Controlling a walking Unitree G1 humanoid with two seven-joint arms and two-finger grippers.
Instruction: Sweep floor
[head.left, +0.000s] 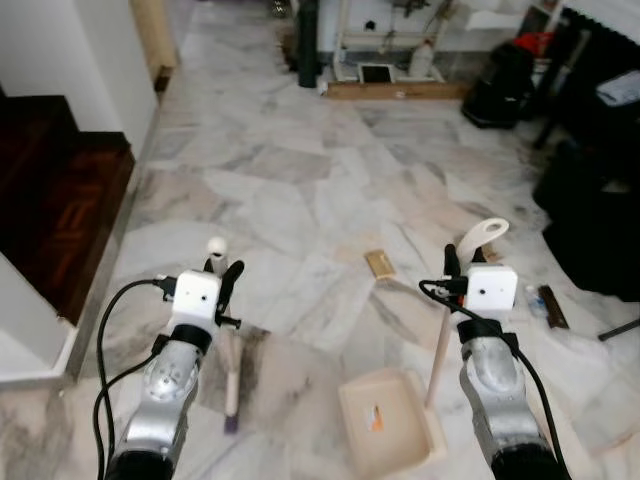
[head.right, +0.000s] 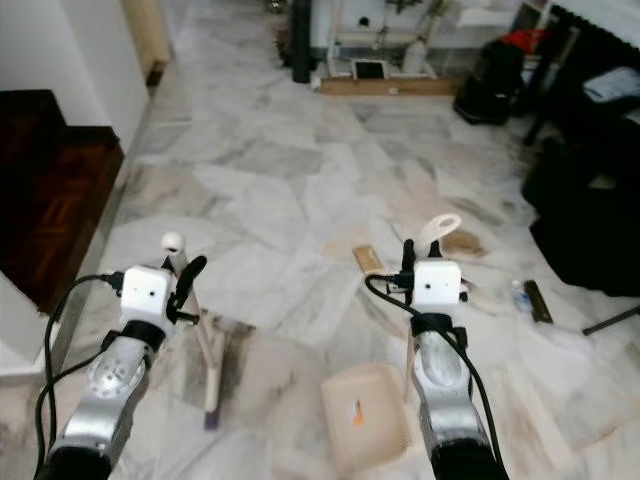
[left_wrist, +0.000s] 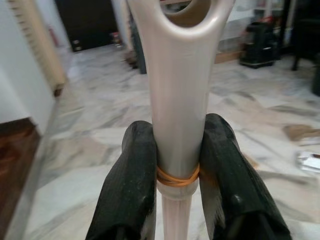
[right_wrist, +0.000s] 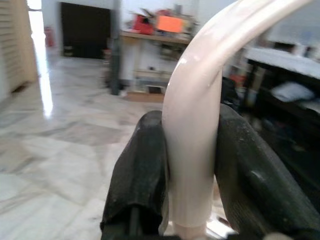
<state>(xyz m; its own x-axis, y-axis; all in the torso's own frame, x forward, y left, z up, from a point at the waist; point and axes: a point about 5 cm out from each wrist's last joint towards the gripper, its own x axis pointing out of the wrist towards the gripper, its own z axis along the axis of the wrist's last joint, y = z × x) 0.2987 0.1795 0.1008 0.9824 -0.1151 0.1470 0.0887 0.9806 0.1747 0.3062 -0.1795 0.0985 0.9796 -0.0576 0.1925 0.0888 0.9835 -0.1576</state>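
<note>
My left gripper (head.left: 222, 275) is shut on the cream broom handle (left_wrist: 177, 75) just above an orange rubber band. The broom's shaft (head.left: 232, 375) runs down to the marble floor between my arms. My right gripper (head.left: 462, 262) is shut on the curved cream dustpan handle (right_wrist: 192, 125). Its pole (head.left: 438, 355) leads down to the cream dustpan (head.left: 400, 445), which rests on the floor with a small orange scrap (head.left: 376, 415) inside. A flat tan piece of litter (head.left: 380, 263) lies on the floor ahead of the pan.
A dark wooden step (head.left: 60, 200) and a white wall corner (head.left: 30, 330) are on the left. Black bags (head.left: 590, 220) crowd the right, with a small bottle (head.left: 537, 303) and a dark bar (head.left: 553, 306) beside them. A backpack (head.left: 500, 85), a low wooden board (head.left: 395, 90) and a black pole (head.left: 307, 45) stand at the back.
</note>
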